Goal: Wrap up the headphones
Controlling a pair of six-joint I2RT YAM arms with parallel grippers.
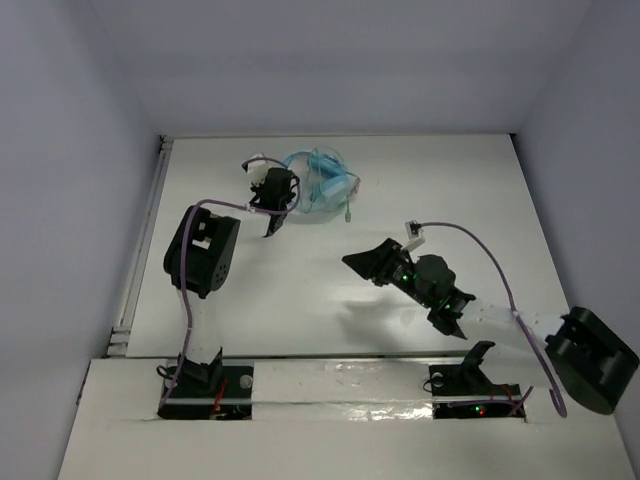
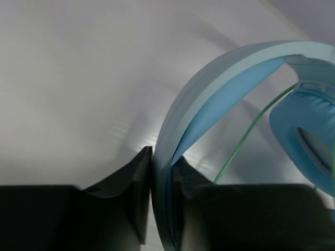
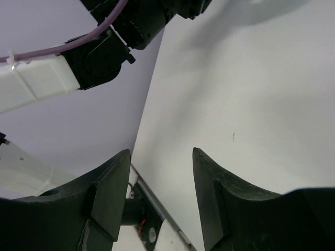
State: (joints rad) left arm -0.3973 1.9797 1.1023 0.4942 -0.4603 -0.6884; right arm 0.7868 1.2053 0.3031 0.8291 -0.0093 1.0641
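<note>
The light blue headphones [image 1: 322, 178] lie at the far middle of the white table, with a thin pale green cable [image 1: 347, 205] hanging toward the near side. My left gripper [image 1: 279, 207] is shut on the headband [image 2: 209, 89]; in the left wrist view the band runs between my two black fingers [image 2: 133, 183], a padded ear cup [image 2: 306, 136] sits at the right and the green cable [image 2: 251, 130] crosses behind. My right gripper [image 1: 358, 260] is open and empty above the table's middle, apart from the headphones, its fingers [image 3: 220, 193] spread wide.
The left arm's base and purple cable [image 3: 78, 44] show in the right wrist view. Grey walls surround the table [image 1: 450, 200]. A rail [image 1: 140, 240] runs along the table's left edge.
</note>
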